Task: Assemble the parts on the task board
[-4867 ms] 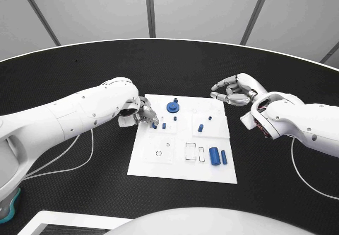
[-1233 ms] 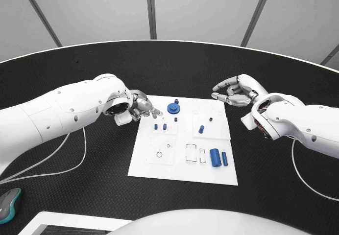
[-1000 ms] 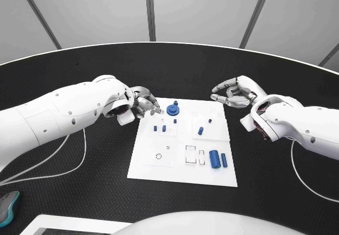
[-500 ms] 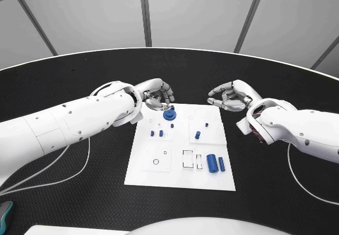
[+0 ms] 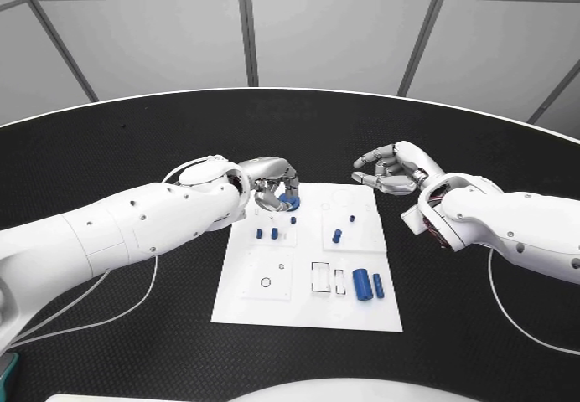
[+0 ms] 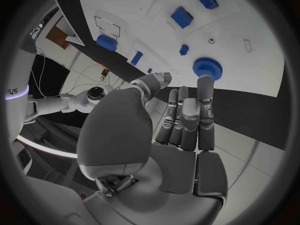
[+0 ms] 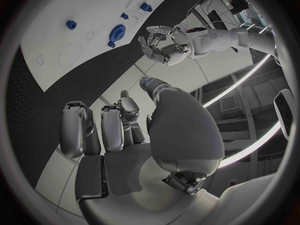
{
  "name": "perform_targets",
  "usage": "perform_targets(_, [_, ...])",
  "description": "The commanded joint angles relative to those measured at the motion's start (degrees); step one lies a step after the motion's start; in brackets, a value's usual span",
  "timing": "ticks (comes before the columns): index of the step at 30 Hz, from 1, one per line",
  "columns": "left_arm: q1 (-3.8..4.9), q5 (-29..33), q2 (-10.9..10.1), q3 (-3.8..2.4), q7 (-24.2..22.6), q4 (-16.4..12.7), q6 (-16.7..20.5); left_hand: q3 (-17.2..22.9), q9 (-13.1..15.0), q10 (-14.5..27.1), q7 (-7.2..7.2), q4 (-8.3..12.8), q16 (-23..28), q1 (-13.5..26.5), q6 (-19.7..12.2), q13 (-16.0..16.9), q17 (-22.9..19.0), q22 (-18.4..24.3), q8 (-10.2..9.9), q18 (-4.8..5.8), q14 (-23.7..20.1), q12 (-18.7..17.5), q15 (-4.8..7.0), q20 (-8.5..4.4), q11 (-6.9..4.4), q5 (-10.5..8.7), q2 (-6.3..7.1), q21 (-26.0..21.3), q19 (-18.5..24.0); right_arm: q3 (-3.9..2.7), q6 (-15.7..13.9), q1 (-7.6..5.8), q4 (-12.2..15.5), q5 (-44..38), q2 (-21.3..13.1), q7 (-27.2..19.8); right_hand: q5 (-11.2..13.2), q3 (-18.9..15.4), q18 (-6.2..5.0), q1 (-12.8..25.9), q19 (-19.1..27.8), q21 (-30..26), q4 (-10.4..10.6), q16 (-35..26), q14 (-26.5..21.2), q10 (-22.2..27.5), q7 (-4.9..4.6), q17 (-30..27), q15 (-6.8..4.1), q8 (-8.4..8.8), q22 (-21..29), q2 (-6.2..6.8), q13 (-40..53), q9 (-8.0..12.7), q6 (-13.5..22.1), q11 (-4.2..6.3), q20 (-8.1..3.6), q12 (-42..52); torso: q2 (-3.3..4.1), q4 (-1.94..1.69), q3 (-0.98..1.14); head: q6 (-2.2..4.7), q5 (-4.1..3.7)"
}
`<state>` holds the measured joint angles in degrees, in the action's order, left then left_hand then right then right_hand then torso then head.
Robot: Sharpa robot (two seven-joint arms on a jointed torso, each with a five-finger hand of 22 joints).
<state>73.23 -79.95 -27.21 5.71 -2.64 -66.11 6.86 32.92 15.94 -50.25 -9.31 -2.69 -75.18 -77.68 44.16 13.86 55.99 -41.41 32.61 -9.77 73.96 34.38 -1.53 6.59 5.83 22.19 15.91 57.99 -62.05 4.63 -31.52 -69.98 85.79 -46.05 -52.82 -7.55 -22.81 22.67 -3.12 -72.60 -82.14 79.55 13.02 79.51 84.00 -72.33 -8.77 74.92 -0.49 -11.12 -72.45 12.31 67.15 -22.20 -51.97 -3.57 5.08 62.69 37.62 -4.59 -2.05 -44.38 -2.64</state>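
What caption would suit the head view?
Left hand reaches over the blue gear on the task board; right hand hovers nearby.

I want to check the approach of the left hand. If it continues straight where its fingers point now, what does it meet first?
Most likely the blue gear at the board's far end: the left hand has its fingers aimed at it, one fingertip just short. Contact is unclear.
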Motion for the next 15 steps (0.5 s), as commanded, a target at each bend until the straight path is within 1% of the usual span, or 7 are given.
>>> perform_targets(1, [-0.45,-0.86,0.63,0.02,0.09,0.67,-0.59,0.06,-0.08,-0.48,0.1,0.44,-0.15,0.8,0.55,-0.39,-0.12,-0.22,-0.44,-0.28,0.23,-0.75,0.03,0.0,-0.08,-0.08,0.01,0.23,-0.27,0.0,-0.1,0.0,-0.03,0.0,0.09,-0.12,-0.23,0.48,-0.6,-0.53,0.38,-0.46,0.0,-0.42,2.13,0.65,0.22,0.44,-0.44,-0.39,0.58,0.17,-1.01,-0.07,-0.12,0.12,0.0,-1.16,0.11,-0.03,-0.1,0.32,-0.24])
perform_targets(3, [-0.71,-1.5,1.05,0.03,0.22,1.16,-0.96,-0.03,-0.12,-0.52,0.11,0.55,-0.44,1.11,0.93,-0.92,0.1,-0.77,-0.79,-0.16,0.44,-1.59,-0.04,0.04,0.0,-0.11,0.17,0.65,-0.58,0.0,-0.16,0.0,0.02,0.0,0.13,-0.17,-0.24,0.51,-0.63,-0.53,0.45,-0.6,0.0,-0.54,2.09,0.83,0.23,0.32,-0.45,-0.41,0.76,0.18,-1.37,-0.08,-0.12,0.13,-0.01,-1.55,0.15,-0.02,-0.09,0.38,-0.26])
perform_targets(5, [-0.98,-1.91,1.44,0.04,0.33,1.62,-1.16,-0.11,-0.14,-0.53,0.11,0.58,-0.45,1.33,1.11,-1.21,-0.16,-1.01,-0.99,-0.11,0.38,-2.07,-0.09,0.07,0.05,-0.12,0.25,0.83,-0.71,0.0,-0.22,0.0,0.07,0.0,0.15,-0.21,-0.25,0.59,-0.69,-0.55,0.57,-0.85,-0.01,-0.72,2.05,1.28,0.24,0.16,-0.48,-0.45,1.07,0.2,-2.15,-0.1,-0.09,0.15,-0.03,-2.45,0.11,0.01,-0.03,0.41,-0.38])
perform_targets(8, [-1.44,-2.27,2.0,0.04,0.41,2.25,-1.3,-0.16,-0.16,-0.66,0.11,0.63,-0.81,1.46,1.23,-1.44,0.38,-1.9,-1.2,0.07,0.71,-2.43,-0.11,0.11,0.07,-0.12,0.23,1.46,-1.23,0.0,-0.33,0.0,0.14,0.0,0.13,-0.25,-0.25,0.63,-0.72,-0.55,0.63,-0.98,0.0,-0.81,2.04,1.54,0.25,0.1,-0.49,-0.47,1.23,0.21,-2.65,-0.11,-0.07,0.16,-0.05,-3.01,0.17,0.0,-0.06,0.5,-0.51])
perform_targets(10, [-1.73,-2.39,2.31,0.04,0.45,2.57,-1.34,-0.24,-0.13,-1.24,0.16,0.77,-1.49,1.6,1.7,-1.78,1.18,-3.34,-1.44,0.33,1.36,-2.89,-0.09,0.12,0.02,-0.15,0.18,2.56,-2.17,0.0,-0.38,0.0,0.2,0.0,0.11,-0.27,-0.25,0.7,-0.73,-0.54,0.64,-1.08,0.01,-0.93,2.02,1.94,0.26,0.0,-0.51,-0.51,1.32,0.23,-3.39,-0.12,-0.04,0.17,-0.07,-3.84,0.19,-0.02,-0.09,0.5,-0.59])
perform_targets(13, [-2.06,-2.59,2.72,0.04,0.61,2.94,-1.6,-0.19,-0.08,-1.79,0.27,0.96,-2.06,1.55,2.16,-2.03,1.87,-4.61,-1.6,0.55,1.92,-3.23,-0.02,0.09,-0.07,-0.15,0.03,3.55,-3.01,0.0,-0.43,0.0,0.3,0.0,0.1,-0.29,-0.25,0.73,-0.75,-0.53,0.65,-1.15,0.01,-0.97,2.02,2.1,0.26,-0.01,-0.51,-0.52,1.39,0.25,-3.71,-0.13,-0.03,0.18,-0.08,-4.2,0.18,0.01,-0.06,0.5,-0.63])
perform_targets(15, [-2.19,-2.83,2.94,0.05,0.79,3.13,-2.02,-0.17,-0.04,-2.01,0.34,1.07,-2.26,1.53,2.42,-2.16,2.06,-5.07,-1.65,0.63,2.11,-3.41,0.02,0.06,-0.12,-0.17,-0.01,3.93,-3.31,0.0,-0.44,0.0,0.34,0.0,0.1,-0.3,-0.26,0.75,-0.75,-0.53,0.65,-1.18,0.02,-1.0,2.02,2.23,0.26,-0.03,-0.52,-0.54,1.4,0.26,-3.98,-0.14,-0.01,0.18,-0.09,-4.49,0.16,0.02,-0.04,0.35,-0.66])
